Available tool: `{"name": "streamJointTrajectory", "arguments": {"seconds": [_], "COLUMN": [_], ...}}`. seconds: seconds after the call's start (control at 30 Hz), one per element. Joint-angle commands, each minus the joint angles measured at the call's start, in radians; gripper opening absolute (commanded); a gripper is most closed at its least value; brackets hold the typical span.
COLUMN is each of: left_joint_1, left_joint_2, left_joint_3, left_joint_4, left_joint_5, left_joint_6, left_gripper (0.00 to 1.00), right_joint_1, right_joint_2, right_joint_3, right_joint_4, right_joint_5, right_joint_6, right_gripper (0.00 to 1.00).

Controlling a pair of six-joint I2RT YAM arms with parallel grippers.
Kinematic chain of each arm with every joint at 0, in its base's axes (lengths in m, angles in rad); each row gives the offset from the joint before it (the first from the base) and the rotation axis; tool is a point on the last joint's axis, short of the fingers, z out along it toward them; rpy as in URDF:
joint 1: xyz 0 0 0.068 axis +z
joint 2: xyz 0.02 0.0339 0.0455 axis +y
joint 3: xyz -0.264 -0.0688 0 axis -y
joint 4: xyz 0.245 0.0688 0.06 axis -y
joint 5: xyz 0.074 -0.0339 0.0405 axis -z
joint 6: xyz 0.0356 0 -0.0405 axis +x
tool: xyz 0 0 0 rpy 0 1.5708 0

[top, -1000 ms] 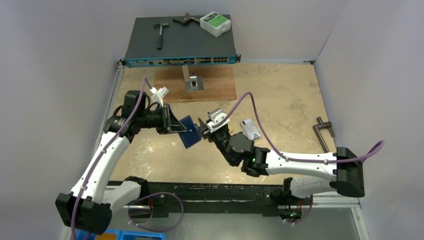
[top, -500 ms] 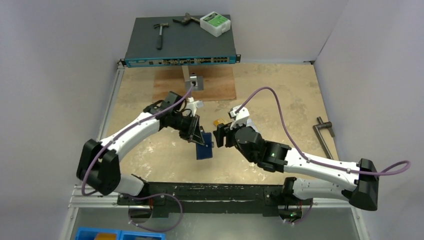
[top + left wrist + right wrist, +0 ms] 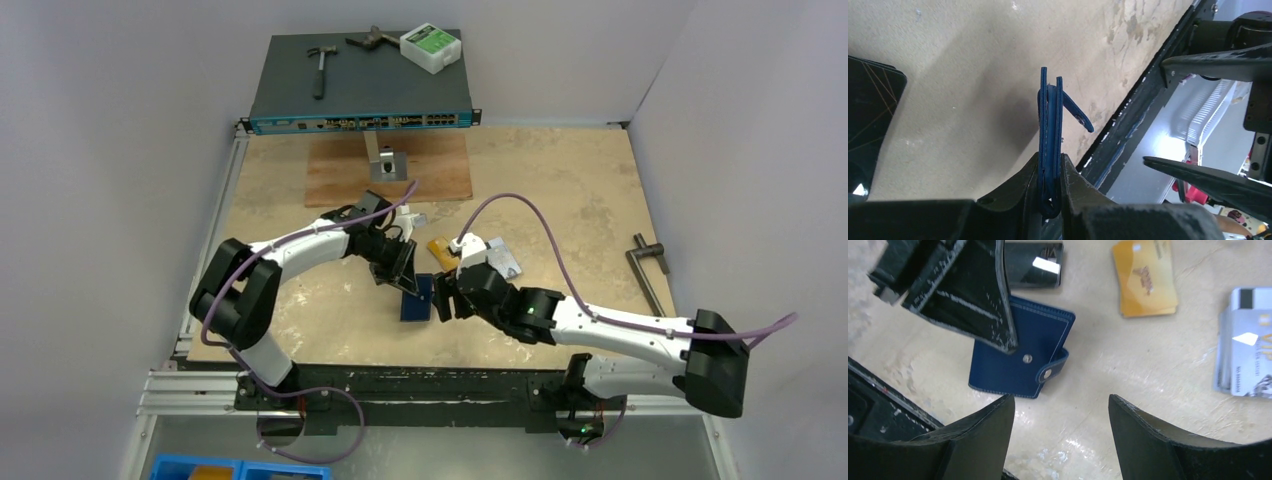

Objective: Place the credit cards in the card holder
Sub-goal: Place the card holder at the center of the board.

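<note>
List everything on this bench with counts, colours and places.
folding snap-tab card holder: one, navy blue, gripped near table centre
thin rectangular card: one, black, table beside holder
plastic cards: small stack, orange-gold, table centre
printed cards: small stack, silver-grey, right of those
flat network switch: one, dark, far edge
hammer: one, dark, on switch
boxy device: one, white-green, on switch
wooden board: one, brown, before switch
left pincer: one, black, shut on holder
right pincer: one, black, open

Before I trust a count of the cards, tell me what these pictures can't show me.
Card holder contents: the left wrist view shows only its edge, the right wrist view only its outside.
Black card: in the right wrist view, the left jaws cover one end.
Silver card: the right wrist view's right edge cuts it; how many are stacked is unclear.
</note>
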Motion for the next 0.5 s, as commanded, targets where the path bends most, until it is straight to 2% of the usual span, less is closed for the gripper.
{"name": "streamJointTrajectory", "arguments": {"seconds": [0.0,0.2,0.47], "left_joint_1": [0.008,0.009,0.011], "left_joint_2": [0.015,0.025,0.011], "left_joint_3": [-0.005,-0.036,-0.090], "left_joint_4": [0.047,0.055,0.090], "left_joint_5": [-0.039,-0.152,-0.184], "left_joint_6": [0.102,0.150,0.139], "left_gripper": [0.18,0.28,0.30], "right_joint_1": [-0.001,-0.002,-0.001], "right_joint_2": [0.060,0.139,0.274], "right_joint_3": [-0.015,-0.019,0.053], "right_joint_4": [0.040,0.109,0.167], "right_joint_5": [-0.102,-0.151,-0.073], "right_joint_6": [0.028,0.036,-0.012], "right_gripper": [0.69,0.70,0.71]}}
